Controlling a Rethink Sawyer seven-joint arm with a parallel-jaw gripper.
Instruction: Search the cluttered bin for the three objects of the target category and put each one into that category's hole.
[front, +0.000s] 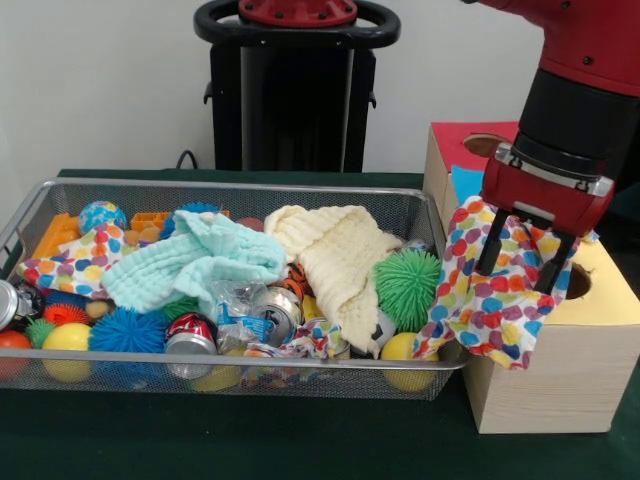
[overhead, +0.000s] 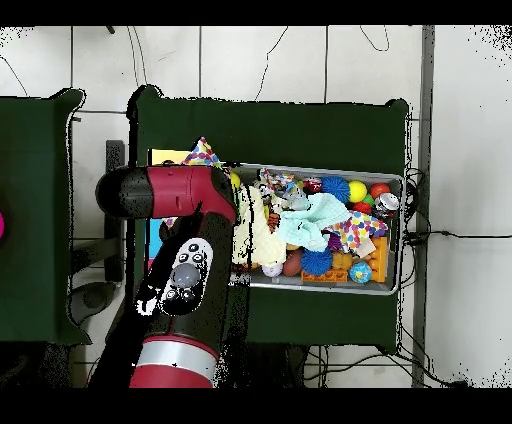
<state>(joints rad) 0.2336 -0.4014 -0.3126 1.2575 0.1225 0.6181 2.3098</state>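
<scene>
At the right of the front view the red and black gripper hangs over the yellow-topped pale wooden box, its two dark fingers wide open at a thin white polka-dot cloth — the fabric bunches between them and drapes down over the box's left edge, its lower corner reaching the right end of the silver wire-mesh bin. The round hole in the yellow top shows just right of the fingers, partly covered by cloth. A second polka-dot cloth lies at the left of the bin, beside a mint-green textured cloth at centre. A cream textured cloth lies right of it, next to a green spiky ball. Crushed drink cans sit low in the bin. In the overhead view the arm hides the gripper; a corner of dotted cloth pokes out at its upper edge — left of the bin.
</scene>
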